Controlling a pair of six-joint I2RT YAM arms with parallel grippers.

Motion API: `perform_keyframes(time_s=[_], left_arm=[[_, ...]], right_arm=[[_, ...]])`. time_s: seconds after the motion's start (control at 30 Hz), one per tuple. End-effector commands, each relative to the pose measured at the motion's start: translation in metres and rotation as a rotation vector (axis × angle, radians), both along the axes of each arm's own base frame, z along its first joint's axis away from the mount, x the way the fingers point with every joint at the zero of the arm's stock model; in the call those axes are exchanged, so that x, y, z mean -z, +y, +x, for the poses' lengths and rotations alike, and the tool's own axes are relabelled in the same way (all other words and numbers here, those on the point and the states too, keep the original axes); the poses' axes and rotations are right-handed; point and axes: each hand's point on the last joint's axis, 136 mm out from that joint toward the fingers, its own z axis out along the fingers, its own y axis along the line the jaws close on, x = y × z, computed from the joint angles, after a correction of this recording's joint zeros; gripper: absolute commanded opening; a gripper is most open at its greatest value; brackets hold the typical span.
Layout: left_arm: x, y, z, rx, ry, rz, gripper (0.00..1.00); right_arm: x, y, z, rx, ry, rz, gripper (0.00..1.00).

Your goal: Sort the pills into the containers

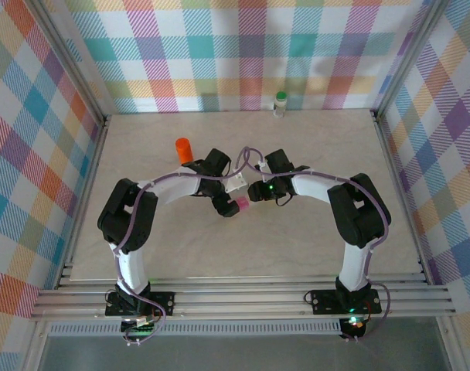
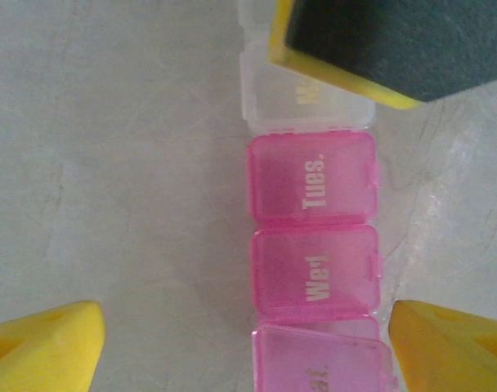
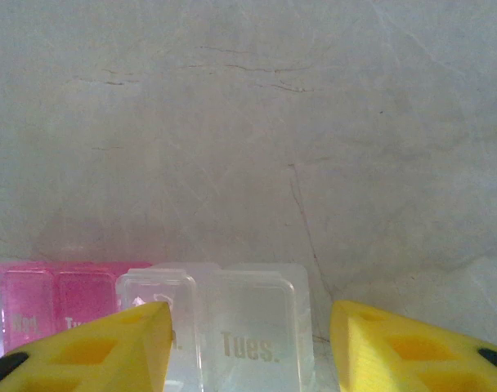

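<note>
Pink pill box [image 2: 312,186] – Tues., Wed lids shut, L gripper [image 2: 247,327] wide open astride – R gripper [image 3: 250,314] grip unclear

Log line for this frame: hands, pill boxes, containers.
left hand: open, straddling pink box | right hand: around clear box, grip unclear | vial, bottle: upright, away from hands

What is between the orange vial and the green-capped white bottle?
Nothing. In the top view, the stretch of table between the orange vial and the white bottle is bare.
</note>
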Motion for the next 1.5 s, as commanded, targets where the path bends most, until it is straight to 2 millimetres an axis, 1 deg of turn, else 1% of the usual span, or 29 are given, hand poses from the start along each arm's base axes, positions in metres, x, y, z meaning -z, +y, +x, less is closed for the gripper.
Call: perform_keyframes(time_s=[0.0, 0.2, 0.3, 0.47, 0.57, 0.73, 0.8, 0.83, 0.9, 0.97, 1.1, 1.2, 1.27, 1.37, 1.47], left_arm=[[-0.012, 0.006, 0.01, -0.021, 0.0, -0.014, 0.89], [-0.01, 0.019, 0.015, -0.046, 0.013, 0.002, 0.88], [-0.008, 0.027, 0.022, -0.071, 0.004, 0.016, 0.87], [-0.009, 0.029, 0.034, -0.1, -0.014, 0.018, 0.87], [-0.001, 0.032, 0.037, -0.107, -0.002, 0.04, 0.87], [0.017, 0.043, 0.04, -0.13, 0.027, 0.08, 0.87], [0.019, 0.042, 0.04, -0.133, 0.035, 0.077, 0.86], [0.017, 0.04, 0.04, -0.136, 0.037, 0.063, 0.85], [0.006, 0.034, 0.043, -0.144, 0.024, 0.018, 0.85], [-0.01, 0.026, 0.047, -0.151, -0.002, -0.039, 0.85], [-0.046, 0.014, 0.052, -0.16, -0.056, -0.149, 0.85], [-0.072, 0.008, 0.056, -0.169, -0.116, -0.219, 0.86], [-0.089, 0.007, 0.059, -0.183, -0.161, -0.257, 0.87], [-0.12, 0.006, 0.064, -0.205, -0.269, -0.336, 0.88], [-0.144, 0.016, 0.067, -0.284, -0.377, -0.377, 0.88]], right_arm=[[0.039, -0.031, -0.017, 0.018, 0.084, -0.174, 0.53], [0.042, -0.032, -0.018, 0.015, 0.089, -0.188, 0.53], [0.042, -0.031, -0.018, 0.012, 0.089, -0.189, 0.53], [0.043, -0.03, -0.019, 0.006, 0.09, -0.192, 0.53], [0.044, -0.031, -0.019, 0.005, 0.092, -0.196, 0.53], [0.043, -0.031, -0.019, 0.008, 0.09, -0.198, 0.53], [0.043, -0.031, -0.019, 0.009, 0.089, -0.194, 0.53], [0.042, -0.03, -0.019, 0.012, 0.089, -0.191, 0.53], [0.042, -0.03, -0.018, 0.015, 0.087, -0.189, 0.53], [0.043, -0.03, -0.018, 0.021, 0.087, -0.187, 0.53], [0.044, -0.032, -0.018, 0.037, 0.089, -0.191, 0.54], [0.045, -0.035, -0.016, 0.056, 0.084, -0.202, 0.54], [0.045, -0.039, -0.014, 0.069, 0.081, -0.21, 0.54], [0.044, -0.046, -0.011, 0.104, 0.063, -0.224, 0.54], [0.039, -0.051, -0.007, 0.154, 0.048, -0.197, 0.53]])
